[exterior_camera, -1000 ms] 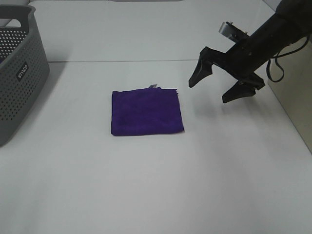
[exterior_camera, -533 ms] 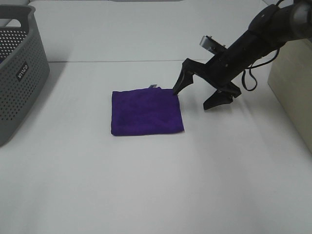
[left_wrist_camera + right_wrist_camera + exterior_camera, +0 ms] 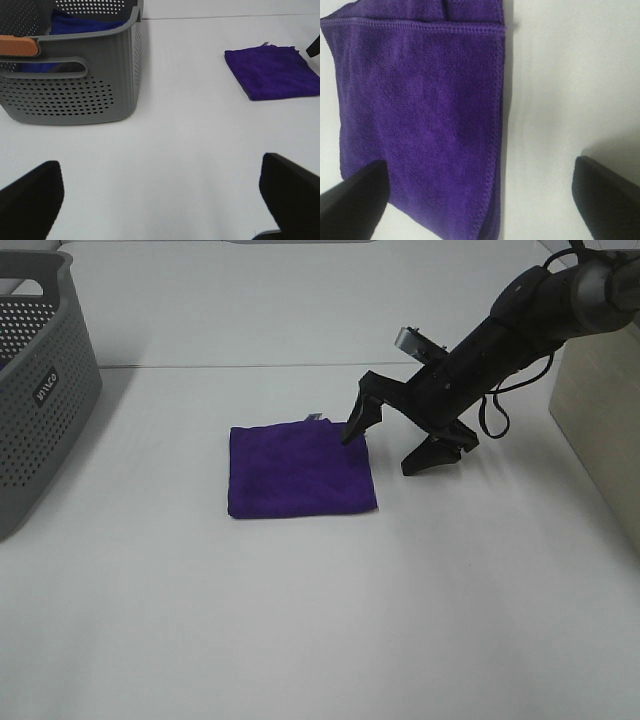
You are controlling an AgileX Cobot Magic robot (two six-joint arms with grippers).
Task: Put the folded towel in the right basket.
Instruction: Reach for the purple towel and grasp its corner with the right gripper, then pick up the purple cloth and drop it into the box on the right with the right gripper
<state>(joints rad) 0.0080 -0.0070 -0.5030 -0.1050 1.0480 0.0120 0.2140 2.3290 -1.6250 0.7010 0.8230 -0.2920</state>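
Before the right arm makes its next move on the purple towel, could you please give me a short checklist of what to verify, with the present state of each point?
1. Right gripper open: ok, jaws wide apart.
2. Towel folded and flat on the table: ok.
3. Towel edge between the gripper's fingers: ok, the right wrist view shows one over cloth and the other over bare table.
4. Gripper low enough to pinch: cannot tell.
5. Left gripper away from the towel: ok, open, near the grey basket.
6. Right basket ready: cannot tell, only a pale panel shows at the right edge of the high view.
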